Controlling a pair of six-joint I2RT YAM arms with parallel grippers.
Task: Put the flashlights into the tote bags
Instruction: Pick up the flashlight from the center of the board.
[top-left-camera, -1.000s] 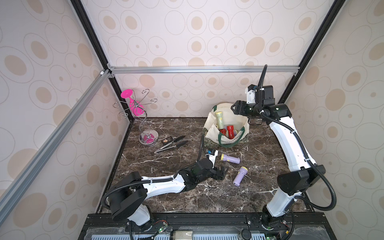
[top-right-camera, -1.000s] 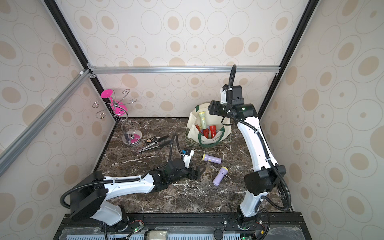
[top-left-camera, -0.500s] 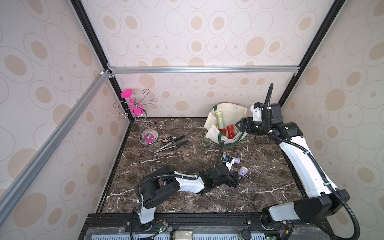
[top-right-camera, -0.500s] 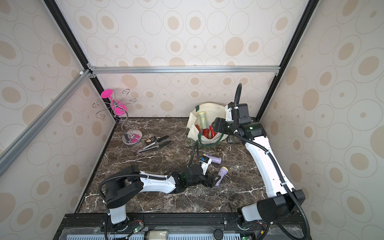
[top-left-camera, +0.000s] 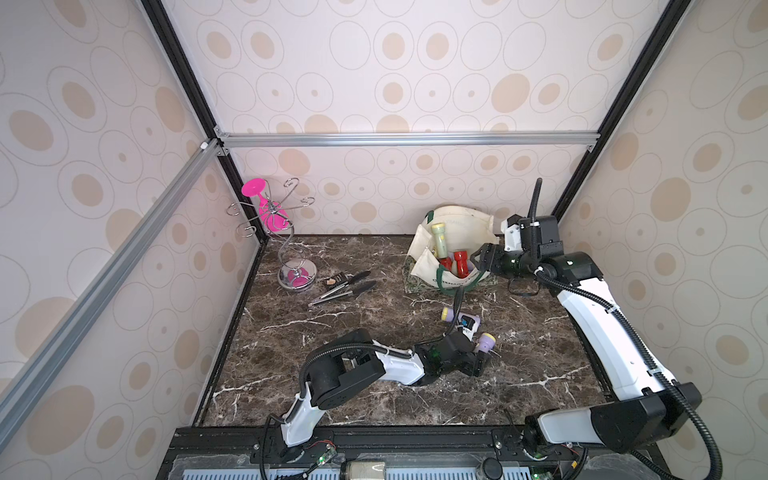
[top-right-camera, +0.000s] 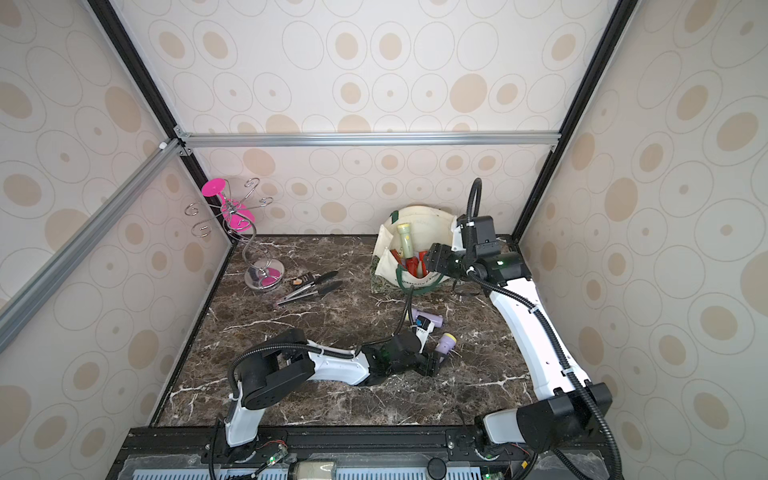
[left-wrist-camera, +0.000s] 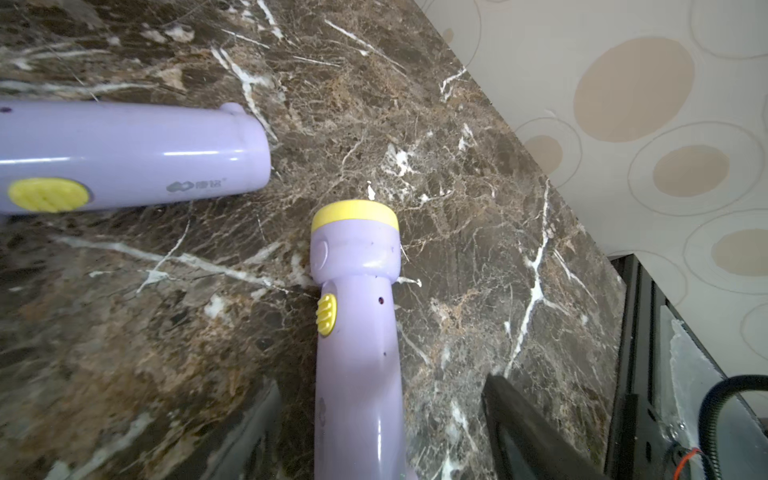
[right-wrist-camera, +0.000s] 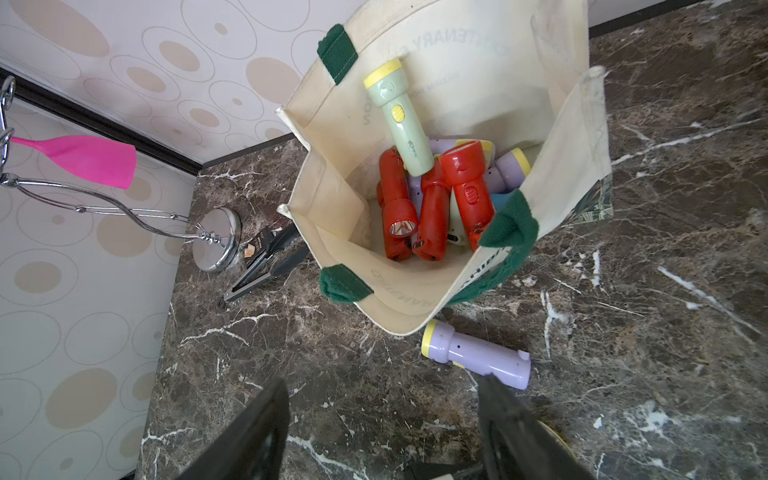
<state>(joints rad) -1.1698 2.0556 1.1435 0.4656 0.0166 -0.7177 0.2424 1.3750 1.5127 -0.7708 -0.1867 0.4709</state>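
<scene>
Left fingers (left-wrist-camera: 519, 424) moved in, astride lilac flashlight (left-wrist-camera: 357, 353)

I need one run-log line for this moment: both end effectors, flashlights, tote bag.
left end effector: open, astride lilac flashlight on table | right end effector: open, empty, near tote bag | second lilac flashlight: on table

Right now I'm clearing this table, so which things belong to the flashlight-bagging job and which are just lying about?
Job in hand:
- cream tote bag
- pale green flashlight and red flashlights inside it
- lilac flashlight beside the bag
- second lilac flashlight, straddled by the open left gripper

Lying about:
- black-handled tongs
- wire glass rack holding a pink glass
</scene>
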